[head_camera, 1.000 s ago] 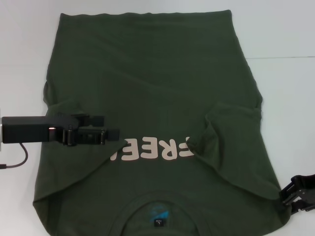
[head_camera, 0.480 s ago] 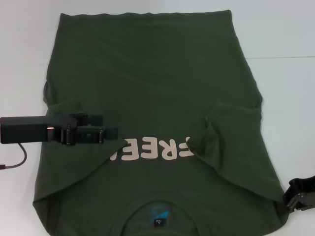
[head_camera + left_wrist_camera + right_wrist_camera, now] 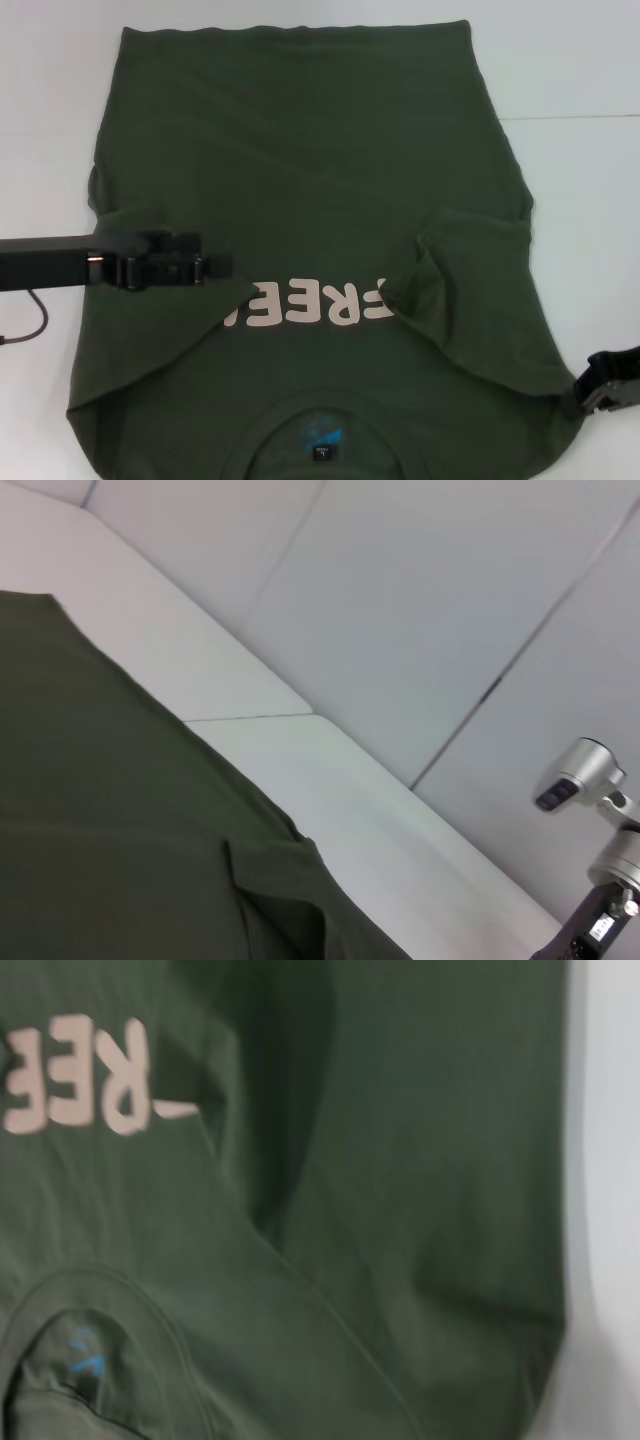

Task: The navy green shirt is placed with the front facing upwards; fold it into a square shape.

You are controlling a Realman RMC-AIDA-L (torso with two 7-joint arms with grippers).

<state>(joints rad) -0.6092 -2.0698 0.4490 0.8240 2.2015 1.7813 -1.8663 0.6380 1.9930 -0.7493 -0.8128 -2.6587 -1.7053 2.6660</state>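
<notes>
**A:** Where is the shirt, and how does it lie?

**B:** The navy green shirt [image 3: 310, 200] is spread on a white table [image 3: 580, 70], front up, collar nearest the robot and hem at the far edge. Pale pink lettering [image 3: 310, 303] runs across the chest, upside down from the head view. Both sleeves are already folded inward over the body: the left sleeve flap [image 3: 150, 300] covers the end of the lettering, and the right sleeve flap [image 3: 470, 290] covers its start. A blue-printed neck label [image 3: 322, 437] shows inside the collar.

**A:** What are the arms doing?

**B:** The left gripper [image 3: 215, 266] reaches in from the left, well above the folded left sleeve. Its fingers are wide apart with no cloth between them, so the jaws are open and empty. The right gripper [image 3: 612, 382] sits at the table's right edge, just beside the shirt's right shoulder corner; its jaws are narrow, gripping the shirt's edge.

**A:** What has just changed?

**B:** Over the last second the left gripper has slid back towards the left, away from the lettering, while the sleeve flap stayed put. The right gripper has barely shifted. It has just closed on the shirt's edge, so the right side is still being folded; the lengthwise fold, hem towards collar, probably remains.
</notes>
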